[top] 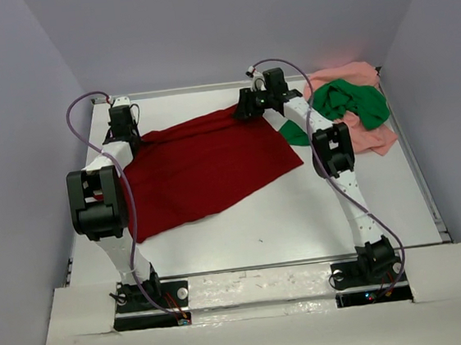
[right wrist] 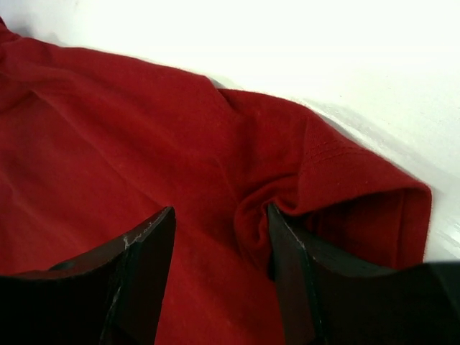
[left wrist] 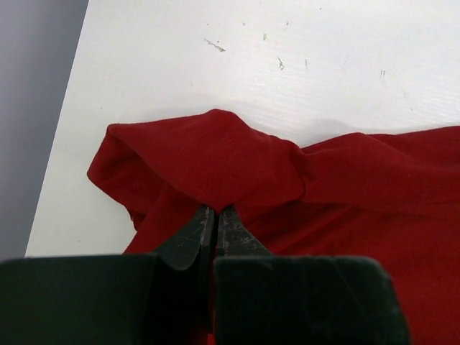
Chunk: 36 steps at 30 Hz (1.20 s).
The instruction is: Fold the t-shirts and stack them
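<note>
left gripper (left wrist: 215, 214) clamped on dark red t-shirt (top: 206, 171) near far-left corner of table (top: 301, 214), right gripper (right wrist: 221, 208) jaws apart over a fold of it

Three t-shirts are counted: red shirt (top: 206, 171), green shirt (top: 356, 100), pink shirt (top: 377, 135). Two arms are counted: left arm (top: 101, 198), right arm (top: 333, 150).

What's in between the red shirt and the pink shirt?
The green shirt and the right arm lie between the red shirt and the pink shirt, as the top view shows.
</note>
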Available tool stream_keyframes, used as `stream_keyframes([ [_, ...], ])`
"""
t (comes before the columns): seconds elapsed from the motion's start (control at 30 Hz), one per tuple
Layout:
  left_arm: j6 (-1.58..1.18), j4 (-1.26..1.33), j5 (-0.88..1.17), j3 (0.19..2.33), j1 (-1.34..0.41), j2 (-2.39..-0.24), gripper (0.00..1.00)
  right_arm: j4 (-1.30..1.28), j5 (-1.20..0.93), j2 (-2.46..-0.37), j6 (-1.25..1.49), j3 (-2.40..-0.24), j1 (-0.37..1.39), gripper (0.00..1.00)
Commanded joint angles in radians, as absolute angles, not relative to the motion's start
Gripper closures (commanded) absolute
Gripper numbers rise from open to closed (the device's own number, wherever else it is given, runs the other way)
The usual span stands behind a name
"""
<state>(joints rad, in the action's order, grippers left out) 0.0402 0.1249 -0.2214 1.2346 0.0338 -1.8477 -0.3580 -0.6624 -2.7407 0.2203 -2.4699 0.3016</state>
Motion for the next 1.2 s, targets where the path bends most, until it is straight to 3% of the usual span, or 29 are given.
stream_keyframes([
  [0.0,0.034,0.164,-0.233,1.218,0.029,-1.784,1.0,-0.39,-0.609,-2.684,0.184,-2.431,0.301,0.45],
  [0.07,0.032,0.166,-0.233,1.213,0.029,-1.781,1.0,-0.391,-0.618,-2.684,0.189,-2.43,0.301,0.68],
  [0.1,0.032,0.166,-0.233,1.213,0.029,-1.781,1.0,-0.393,-0.62,-2.684,0.196,-2.428,0.301,0.99],
  [0.47,0.037,0.189,-0.247,1.201,0.029,-1.769,1.0,-0.391,-0.571,-2.551,0.146,-2.283,0.301,1.0],
  [0.77,0.038,0.241,-0.267,1.256,0.012,-1.623,1.0,-0.308,-0.457,-2.243,0.077,-2.192,0.301,1.0],
  [1.17,0.089,0.316,-0.344,1.39,-0.029,-1.448,1.0,-0.288,-0.267,-2.082,0.011,-2.318,0.292,1.0],
])
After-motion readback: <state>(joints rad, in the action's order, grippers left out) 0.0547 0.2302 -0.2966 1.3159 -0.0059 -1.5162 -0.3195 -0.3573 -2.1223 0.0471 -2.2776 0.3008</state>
